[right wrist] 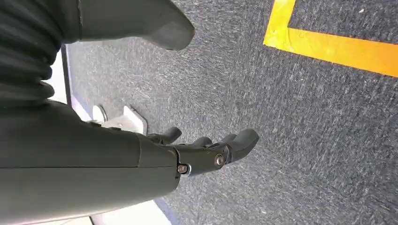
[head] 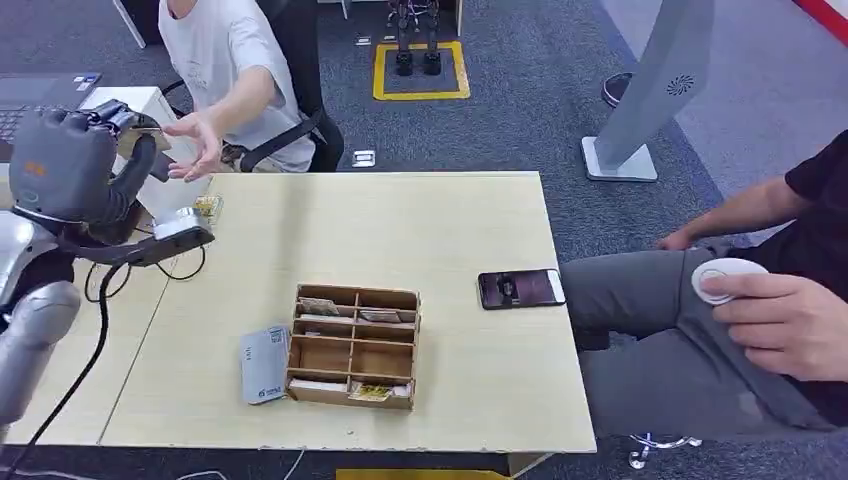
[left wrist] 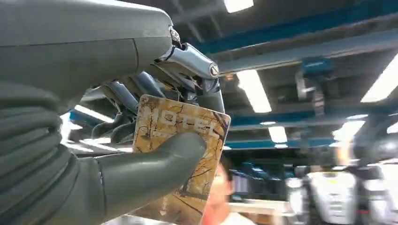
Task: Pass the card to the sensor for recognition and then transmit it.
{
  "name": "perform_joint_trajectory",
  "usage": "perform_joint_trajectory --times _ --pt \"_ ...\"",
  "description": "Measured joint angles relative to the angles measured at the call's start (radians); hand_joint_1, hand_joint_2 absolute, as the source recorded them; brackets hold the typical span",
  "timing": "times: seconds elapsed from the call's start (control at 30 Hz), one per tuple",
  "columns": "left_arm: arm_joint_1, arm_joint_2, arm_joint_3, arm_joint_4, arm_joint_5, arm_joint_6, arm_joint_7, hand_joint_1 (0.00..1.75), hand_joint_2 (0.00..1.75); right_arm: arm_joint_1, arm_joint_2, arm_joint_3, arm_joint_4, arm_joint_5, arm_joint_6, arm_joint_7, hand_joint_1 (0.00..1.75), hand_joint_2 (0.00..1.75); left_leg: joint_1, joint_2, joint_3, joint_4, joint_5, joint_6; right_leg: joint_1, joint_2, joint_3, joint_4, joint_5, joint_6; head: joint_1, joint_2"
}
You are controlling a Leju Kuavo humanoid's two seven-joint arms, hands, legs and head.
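You have the worktop (head: 450, 250) ahead of you, a pale wooden surface with one person (head: 235, 60) seated at its far left corner and a second person (head: 760, 310) seated off its right side holding a small white round device (head: 722, 278). Near the front middle stands an open cardboard organiser (head: 353, 345) with cards in several of its compartments, and a grey card reader (head: 264, 364) lies flat just beside its left wall. A black phone (head: 520, 288) lies near the right edge. Your left robot hand (head: 75, 165) is raised above the far left corner, clamped on the card (left wrist: 180, 154): the thumb presses its printed face and the fingers (left wrist: 124, 96) back it from behind. The far person's open hand (head: 200, 145) reaches out just beside it. Your right robot hand (right wrist: 206, 150) hangs over grey carpet, fingers loosely apart, holding nothing.
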Motion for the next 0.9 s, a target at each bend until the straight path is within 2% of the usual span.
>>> perform_joint_trajectory --times 0.07,0.2,0.3,0.5,0.53,0.6,0.83,0.87,0.9 --pt "-0.019 -0.044 -0.018 0.087 -0.052 0.037 0.03 1.75 1.75 -0.005 0.0 0.0 0.0 0.004 0.002 0.007 0.0 1.75 0.0 0.0 0.0 0.0 0.001 0.0 0.0 0.0 0.0 0.0 0.002 0.0 0.0 0.0" --pt "-0.07 -0.114 -0.041 0.23 -0.072 0.066 0.048 1.75 1.75 -0.014 0.0 0.0 0.0 0.006 0.002 0.008 0.0 1.75 0.0 0.0 0.0 0.0 0.002 0.0 0.0 0.0 0.0 0.0 0.003 0.001 0.0 0.0" --pt "-0.09 -0.138 -0.047 0.298 -0.069 0.07 0.049 1.75 1.75 -0.017 0.0 0.0 0.0 0.006 0.002 0.007 0.0 1.75 0.0 0.001 0.0 0.0 0.002 0.0 0.0 0.001 0.0 0.0 0.003 0.001 0.0 0.0" --pt "-0.099 -0.155 -0.05 0.359 -0.066 0.076 0.047 1.75 1.75 -0.015 0.0 0.0 0.0 0.005 0.002 0.01 0.0 1.75 0.0 0.002 -0.001 0.0 0.002 0.0 0.0 0.001 -0.001 0.0 0.003 0.0 0.0 0.0" --pt "-0.1 -0.157 -0.05 0.367 -0.066 0.076 0.047 1.62 1.75 -0.015 0.0 0.0 0.0 0.004 0.002 0.01 0.0 1.75 0.0 0.002 -0.001 0.0 0.002 0.0 0.0 0.002 -0.001 0.0 0.003 0.0 0.0 0.0" --pt "-0.1 -0.16 -0.05 0.376 -0.065 0.076 0.047 0.4 1.75 -0.015 0.0 0.0 0.0 0.003 0.002 0.01 0.0 1.75 0.0 0.002 -0.001 0.0 0.002 0.0 0.0 0.002 -0.001 0.0 0.003 0.0 0.0 0.0" --pt "-0.099 -0.163 -0.05 0.398 -0.054 0.076 0.044 0.4 1.75 -0.015 0.0 0.0 0.0 0.003 0.002 0.01 0.0 1.75 0.0 0.002 -0.001 0.0 0.002 0.0 0.0 0.001 -0.001 0.0 0.003 0.0 0.0 0.0" --pt "-0.099 -0.164 -0.05 0.4 -0.053 0.076 0.044 0.0 1.75 -0.015 0.0 0.0 0.0 0.003 0.002 0.01 0.0 1.75 0.0 0.002 -0.001 0.0 0.002 0.0 0.0 0.001 -0.001 0.0 0.003 0.0 0.0 0.0" --pt "-0.099 -0.164 -0.05 0.402 -0.053 0.076 0.044 0.0 1.75 -0.015 0.0 0.0 0.0 0.002 0.002 0.01 0.0 1.75 0.0 0.002 -0.001 0.0 0.002 0.0 0.0 0.001 -0.001 0.0 0.003 0.0 0.0 0.0"
